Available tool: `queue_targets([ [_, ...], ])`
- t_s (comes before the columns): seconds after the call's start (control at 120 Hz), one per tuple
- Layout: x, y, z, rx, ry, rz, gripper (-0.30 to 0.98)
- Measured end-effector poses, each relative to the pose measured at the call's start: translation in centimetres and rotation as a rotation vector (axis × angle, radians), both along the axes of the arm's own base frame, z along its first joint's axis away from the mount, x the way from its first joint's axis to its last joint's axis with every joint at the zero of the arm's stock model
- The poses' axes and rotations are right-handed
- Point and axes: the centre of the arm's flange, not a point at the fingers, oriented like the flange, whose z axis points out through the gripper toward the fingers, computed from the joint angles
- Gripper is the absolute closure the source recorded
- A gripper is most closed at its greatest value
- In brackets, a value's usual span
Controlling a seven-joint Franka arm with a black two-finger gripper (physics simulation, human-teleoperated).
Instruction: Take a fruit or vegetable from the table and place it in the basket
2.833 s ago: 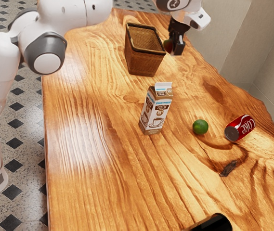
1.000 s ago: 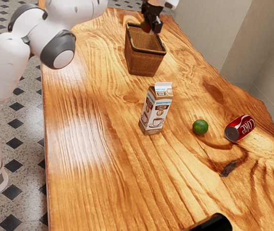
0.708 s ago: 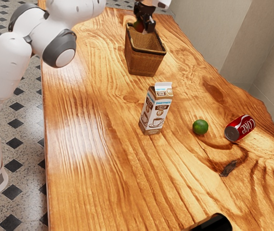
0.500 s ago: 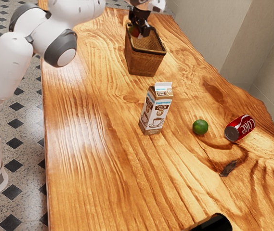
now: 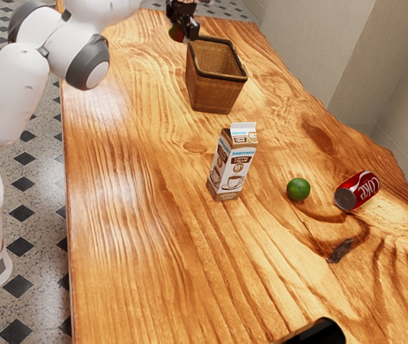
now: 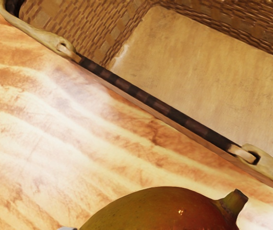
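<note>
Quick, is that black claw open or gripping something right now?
Black two-finger gripper: closed on a rounded green-and-red fruit with a stubby stem, held up beside the brown woven basket, not in it.

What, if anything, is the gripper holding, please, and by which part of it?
The gripper holds a reddish-green fruit by its rounded body, not its stem; the exact contact spots cannot be told.

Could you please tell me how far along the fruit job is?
The picking up looks done: a mango is in hand, held between the jaws off the table. The placing is not: the mango is outside the basket, beyond its rim. What seems left is to bring it over the opening, lower it and let go.
</note>
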Motion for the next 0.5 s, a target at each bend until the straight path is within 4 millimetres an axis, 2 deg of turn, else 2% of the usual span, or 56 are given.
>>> queue_targets([
  [0.083,0.6,1.2,-1.3,-0.004,-0.043,-0.017,0.41],
  [0.242,1.1,2.0,-0.6,0.028,-0.118,-0.042,0.40],
  [0.333,1.5,2.5,-1.5,0.029,-0.135,-0.048,0.40],
  [0.5,3.1,2.4,-2.8,0.027,-0.182,-0.073,0.40],
])
